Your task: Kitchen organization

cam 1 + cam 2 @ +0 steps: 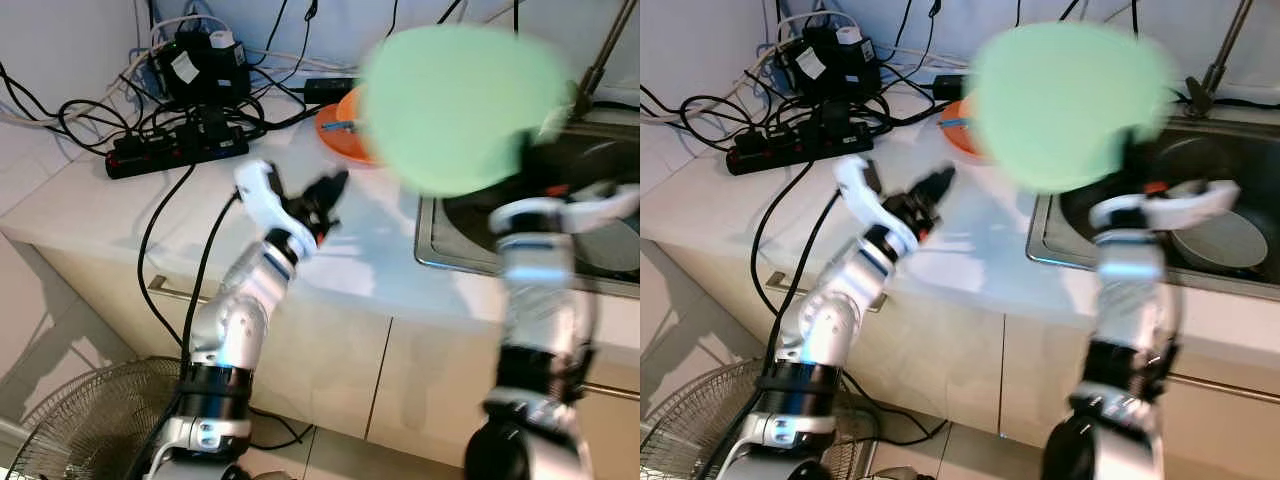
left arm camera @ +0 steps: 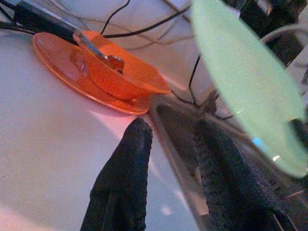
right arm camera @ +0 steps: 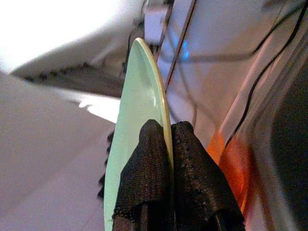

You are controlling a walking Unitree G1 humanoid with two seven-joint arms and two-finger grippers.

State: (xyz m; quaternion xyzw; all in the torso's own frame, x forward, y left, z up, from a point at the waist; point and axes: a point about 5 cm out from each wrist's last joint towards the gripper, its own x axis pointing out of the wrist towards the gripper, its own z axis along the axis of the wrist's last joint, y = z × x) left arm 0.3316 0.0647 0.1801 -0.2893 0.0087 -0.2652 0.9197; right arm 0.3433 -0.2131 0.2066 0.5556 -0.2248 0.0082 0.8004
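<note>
The green plate (image 1: 462,105) is hanging closest to the head camera, blurred and raised above the edge of the sink (image 1: 600,230), and the right end effector (image 3: 169,159) is pinching its rim between both black fingers, so the plate is standing on edge in the right wrist view. The right arm is reaching up from below in front of the cabinet doors. The left end effector (image 1: 318,205) is hovering over the white counter (image 1: 120,200), its fingers (image 2: 127,178) spread a little apart and holding nothing, pointing toward the orange plate (image 2: 62,62). An orange bowl (image 2: 120,72) is sitting on that orange plate with the handle of a utensil (image 2: 94,45) leaning in it, and the stack is resting on the counter just beside the sink's left rim. A grey dish (image 1: 1220,240) is lying inside the sink. At the back left of the counter a black power strip (image 1: 175,150) is lying among tangled cables (image 1: 90,110). A fan (image 1: 90,420) is standing on the floor below the counter, to the left.
</note>
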